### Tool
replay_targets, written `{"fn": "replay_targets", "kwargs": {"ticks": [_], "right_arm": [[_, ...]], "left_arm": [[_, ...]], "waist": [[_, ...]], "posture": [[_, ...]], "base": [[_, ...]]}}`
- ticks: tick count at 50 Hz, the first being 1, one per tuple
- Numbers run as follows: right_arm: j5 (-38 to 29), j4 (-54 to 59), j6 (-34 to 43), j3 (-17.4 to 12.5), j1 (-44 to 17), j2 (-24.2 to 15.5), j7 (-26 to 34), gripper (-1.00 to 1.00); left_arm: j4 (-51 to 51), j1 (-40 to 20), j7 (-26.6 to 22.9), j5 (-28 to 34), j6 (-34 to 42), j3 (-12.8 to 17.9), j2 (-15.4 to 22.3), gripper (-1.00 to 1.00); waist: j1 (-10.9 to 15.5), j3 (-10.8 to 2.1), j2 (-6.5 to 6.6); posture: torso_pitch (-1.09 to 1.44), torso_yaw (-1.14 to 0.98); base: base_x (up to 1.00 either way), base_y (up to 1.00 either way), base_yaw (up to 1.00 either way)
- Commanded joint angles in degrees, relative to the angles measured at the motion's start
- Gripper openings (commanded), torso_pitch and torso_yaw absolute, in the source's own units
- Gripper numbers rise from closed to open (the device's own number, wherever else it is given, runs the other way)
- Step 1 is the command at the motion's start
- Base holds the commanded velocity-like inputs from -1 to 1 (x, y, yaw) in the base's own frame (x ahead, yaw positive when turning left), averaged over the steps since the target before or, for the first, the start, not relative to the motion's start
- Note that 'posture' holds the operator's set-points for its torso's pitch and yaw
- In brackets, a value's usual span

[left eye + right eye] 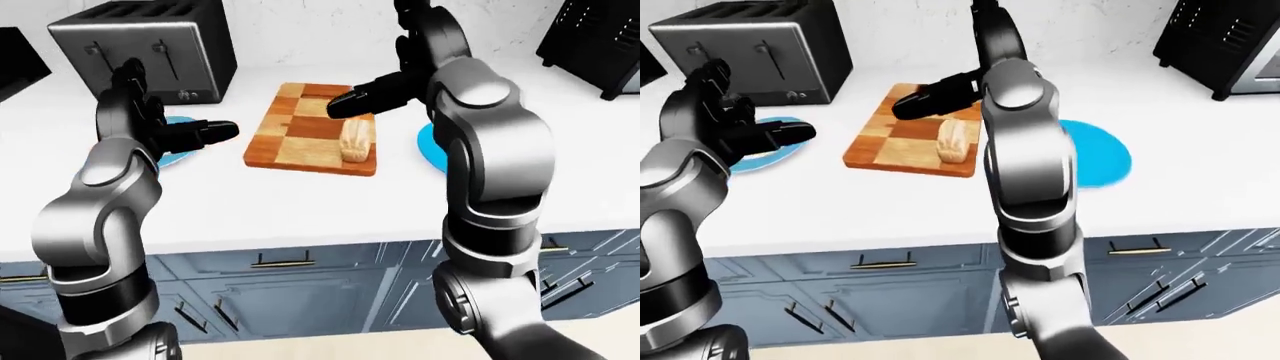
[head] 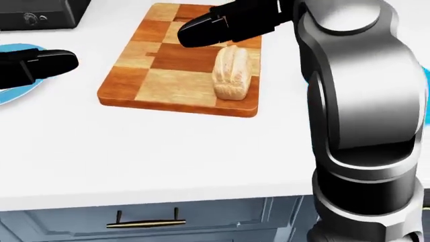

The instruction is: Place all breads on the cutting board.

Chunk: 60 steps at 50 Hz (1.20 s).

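On the white surface (image 2: 168, 156), a checkered cutting board (image 2: 155, 75) is laid out roughly in the middle, probably so both arms can get to it. A toaster (image 1: 150, 45) is parked toward the top left of the left-eye view, and a blue plate (image 1: 1100, 161) is seen to the board's right, another blue plate (image 1: 765, 154) to its left. One bread loaf (image 2: 232, 73) is already set on the board's right side, lengthwise. The right hand (image 2: 208, 27) is held just above the loaf with fingers stretched out, nothing gripped. The left hand (image 2: 40, 65) is kept over the left plate, also empty, fingers extended. No other bread can be spotted.
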Motion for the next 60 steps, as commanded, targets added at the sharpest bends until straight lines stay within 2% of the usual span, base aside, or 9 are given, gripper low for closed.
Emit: {"fn": "replay_targets", "kwargs": {"ticks": [1, 2, 3, 9, 14, 17, 22, 33, 60], "right_arm": [[-0.56, -1.74, -1.75, -1.16, -1.14, -0.8, -0.94, 1.0], [-0.4, -1.97, -1.71, -1.25, -0.98, -0.78, -1.01, 1.0], [-0.3, -2.11, -1.64, -1.28, -0.88, -0.76, -1.14, 1.0], [0.65, -2.62, -1.63, -1.53, -0.05, -0.91, -1.83, 1.0], [1.17, -2.65, -1.65, -1.51, 0.06, -0.99, -2.22, 1.0], [1.52, -2.22, -2.17, -1.48, 0.08, -1.07, -2.43, 1.0], [2.46, -2.71, -2.51, -1.79, 0.96, -0.55, -3.05, 1.0], [5.04, -3.68, -2.38, -2.58, 1.2, -0.53, -4.3, 1.0], [8.65, -4.78, -4.11, -2.01, 4.79, -0.5, -6.54, 1.0]], "left_arm": [[-2.64, -1.91, -0.35, 0.0, -2.17, -0.06, 0.45, 1.0], [-2.65, -1.79, -0.4, 0.09, -2.25, -0.15, 0.32, 1.0], [-2.53, -1.76, -0.48, 0.23, -2.42, -0.27, 0.22, 1.0], [-3.05, -1.3, -0.63, 0.72, -2.29, -0.57, -0.48, 1.0], [-2.99, -1.45, -0.77, 1.03, -2.18, -0.61, -0.66, 1.0], [-2.82, -1.69, -0.89, 1.15, -2.19, -0.5, -0.64, 1.0], [-2.43, -1.63, -1.01, 1.54, -2.6, -0.62, -0.73, 1.0], [-1.55, -2.28, -0.89, 3.34, -2.98, -1.59, -1.63, 1.0], [9.4, -5.77, -8.19, 13.56, -10.6, -1.94, 3.32, 1.0]], "waist": [[-0.34, -1.76, -1.08], [-0.44, -1.72, -2.15], [-0.65, -2.04, 0.39], [-0.78, -3.73, 6.31], [-0.46, -2.21, 3.41], [-1.07, -1.56, -0.73], [-1.02, -1.79, 4.35], [0.12, -2.54, 1.78], [0.19, -2.19, 3.01]], "posture": [[0.0, 0.0], [0.0, 0.0], [0.0, 0.0], [0.0, 0.0], [0.0, 0.0], [0.0, 0.0], [0.0, 0.0], [0.0, 0.0], [0.0, 0.0]], "base": [[0.0, 0.51, 0.0], [0.0, 0.34, 0.0], [0.0, 0.24, 0.0], [0.0, 0.17, 0.0], [0.0, 0.46, 0.0], [0.0, 0.45, 0.0], [0.0, 0.04, 0.0], [0.0, 0.09, 0.0], [0.0, 0.02, 0.0]]}}
